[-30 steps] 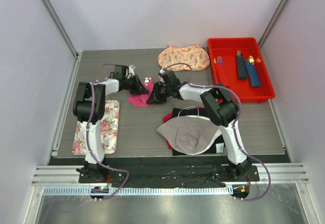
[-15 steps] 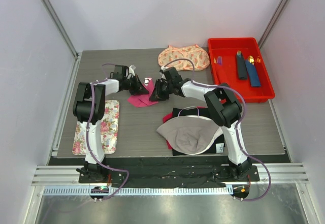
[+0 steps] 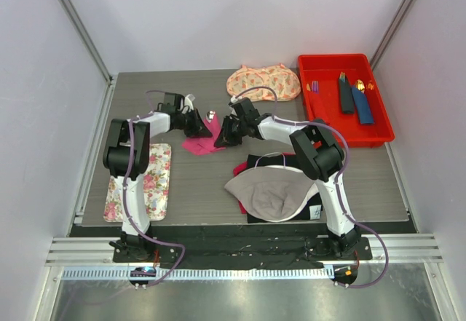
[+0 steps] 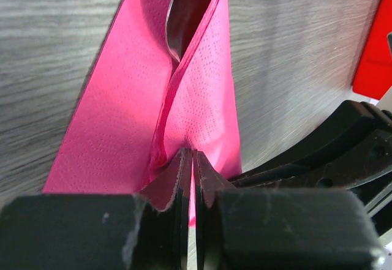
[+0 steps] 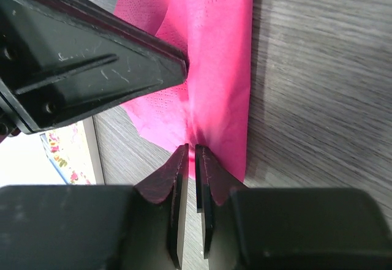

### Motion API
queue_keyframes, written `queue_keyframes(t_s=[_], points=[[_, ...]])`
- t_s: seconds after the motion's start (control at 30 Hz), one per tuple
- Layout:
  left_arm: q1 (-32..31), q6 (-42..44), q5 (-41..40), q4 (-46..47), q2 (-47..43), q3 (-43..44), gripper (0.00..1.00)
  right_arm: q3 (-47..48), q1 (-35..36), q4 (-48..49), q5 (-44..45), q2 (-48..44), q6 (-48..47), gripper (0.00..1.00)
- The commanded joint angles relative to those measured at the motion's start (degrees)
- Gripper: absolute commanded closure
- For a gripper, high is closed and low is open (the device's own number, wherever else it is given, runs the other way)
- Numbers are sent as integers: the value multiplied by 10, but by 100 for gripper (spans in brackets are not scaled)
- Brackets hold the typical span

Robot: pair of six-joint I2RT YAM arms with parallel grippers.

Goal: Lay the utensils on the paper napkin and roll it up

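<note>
While the roll was only half made, both claws held the paper napkin (image 3: 196, 145) at mid-table.
The left gripper (image 4: 193, 157) was almost closed on a pink fold, with a shiny part of the utensils (image 4: 174, 31) showing inside. The right gripper (image 5: 191, 150), nearly closed too, nipped the opposite edge. The next move, I judged, needed a gentle turn without tearing. The table (image 3: 189, 183) gave room in front, while the cloth heap (image 3: 269, 190) and red tray (image 3: 320, 121) crowded the right.

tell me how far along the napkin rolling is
Done: at least one silver utensil lies inside the folded paper napkin; a second is not visible. In hand: the left gripper and right gripper each pinch the napkin. Left: it is loosely folded, not yet a tight roll.
</note>
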Motion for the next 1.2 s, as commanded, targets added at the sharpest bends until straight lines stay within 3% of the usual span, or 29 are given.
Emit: queue_keyframes(t_s=[0.0,0.23,0.4,0.53,0.77,1.17], points=[[-4,19,-10,-45,-15,-2,92,3,5,-19,3,21,9,82],[-17,51,-13,-64,27,20,94,-25,16,42,-77,-1,49,80],[-28,106,-21,-124,44,45,95,-23,-6,148,-138,-25,115,77],[-28,119,-15,-126,44,36,96,14,-53,146,-109,-44,102,77],[-29,125,-10,-128,47,38,95,75,-67,78,-3,-14,37,81],[-29,133,-20,-137,52,51,94,78,-60,115,-27,46,102,83]])
